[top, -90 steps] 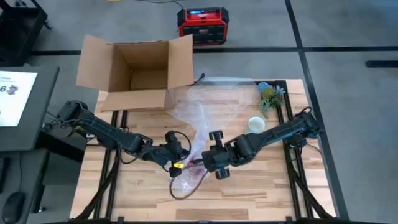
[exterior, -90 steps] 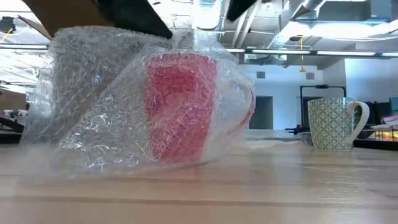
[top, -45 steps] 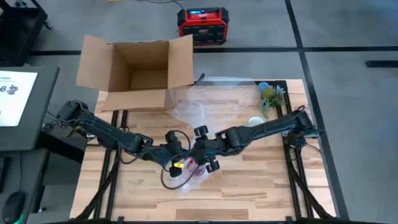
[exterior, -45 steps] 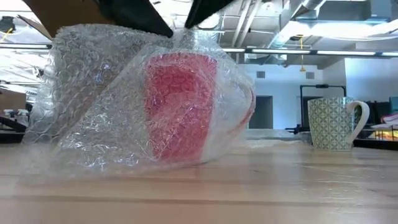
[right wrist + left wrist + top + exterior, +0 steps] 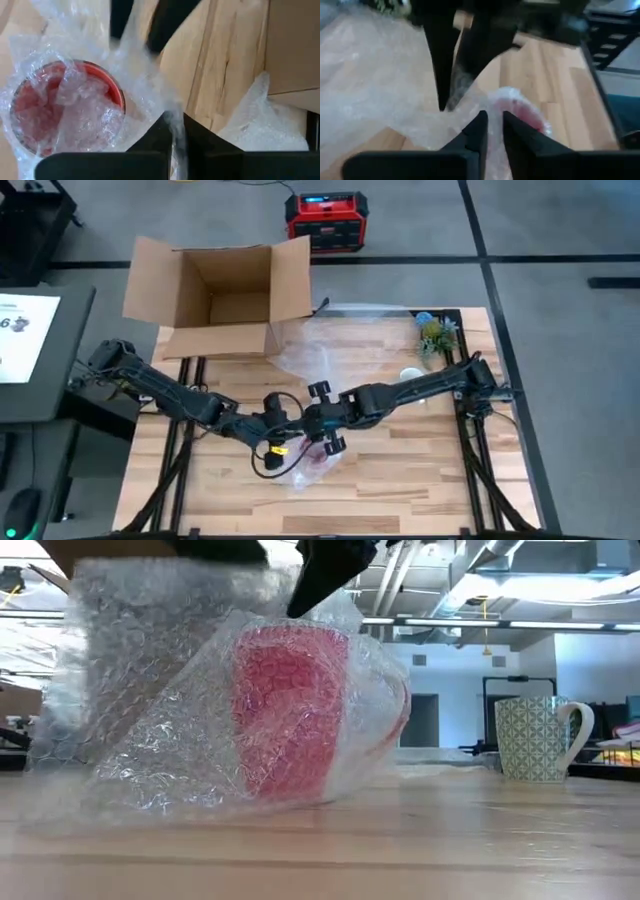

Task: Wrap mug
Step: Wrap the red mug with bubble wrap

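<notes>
High view: both arms meet over the red mug [image 5: 312, 457], which stands near the desk's [image 5: 420, 480] front under bubble wrap [image 5: 322, 365]. Wrist views show the left hand [image 5: 491, 131] and right hand [image 5: 176, 131] each pinched together on the wrap beside the mug's rim.

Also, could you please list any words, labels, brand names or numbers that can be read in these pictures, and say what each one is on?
"6": on the white sheet at the high view's left edge; the print beside it is too small to read.
Red device on the floor: its blue lit display is too small to read.
Nothing readable on the cardboard box or the patterned mug.
</notes>
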Robot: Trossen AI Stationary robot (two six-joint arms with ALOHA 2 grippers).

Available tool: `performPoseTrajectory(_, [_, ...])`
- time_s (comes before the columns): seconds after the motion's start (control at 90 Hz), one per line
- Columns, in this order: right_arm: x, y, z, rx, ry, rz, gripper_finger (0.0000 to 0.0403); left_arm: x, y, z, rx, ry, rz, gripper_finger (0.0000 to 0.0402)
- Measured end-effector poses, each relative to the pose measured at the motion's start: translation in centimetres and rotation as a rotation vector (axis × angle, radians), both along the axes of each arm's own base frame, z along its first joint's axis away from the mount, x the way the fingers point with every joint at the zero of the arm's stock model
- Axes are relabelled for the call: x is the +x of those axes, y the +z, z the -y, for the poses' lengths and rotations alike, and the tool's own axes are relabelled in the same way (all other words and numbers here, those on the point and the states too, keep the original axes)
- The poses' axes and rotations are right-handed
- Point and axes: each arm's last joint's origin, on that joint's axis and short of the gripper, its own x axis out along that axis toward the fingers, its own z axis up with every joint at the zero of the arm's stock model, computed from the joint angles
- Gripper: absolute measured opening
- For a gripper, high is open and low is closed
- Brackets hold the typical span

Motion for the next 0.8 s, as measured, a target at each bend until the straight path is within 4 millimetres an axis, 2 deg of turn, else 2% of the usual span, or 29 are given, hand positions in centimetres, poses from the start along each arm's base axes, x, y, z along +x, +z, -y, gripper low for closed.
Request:
performPoseTrajectory(0.1, [-0.1, 0.0, -0.4, -0.001, -0.008, 0.006, 0.0002, -1.6, 1.8, -0.7, -0.019, 0.005, 0.008, 0.0089])
performPoseTrajectory(0.2, [-0.2, 0.0, -1.0, -0.017, -0.019, 0.014, 0.0001, -3.5, 3.1, -1.5, -0.028, 0.038, 0.019, 0.0096])
performPoseTrajectory(0.356, [-0.7, 0.3, -2.1, -0.034, -0.023, 0.033, 0.0000, -5.3, 3.7, -2.5, 0.032, 0.166, 0.030, 0.0096])
performPoseTrajectory(0.522, [-1.3, 0.3, -3.7, -0.028, 0.001, 0.026, 0.0000, -5.1, 3.4, -2.5, 0.060, 0.195, 0.024, 0.0097])
performPoseTrajectory(0.8, [-2.7, 0.4, -5.6, -0.097, -0.012, 0.010, 0.0000, -2.8, 0.9, -1.3, 0.116, 0.193, -0.069, 0.0097])
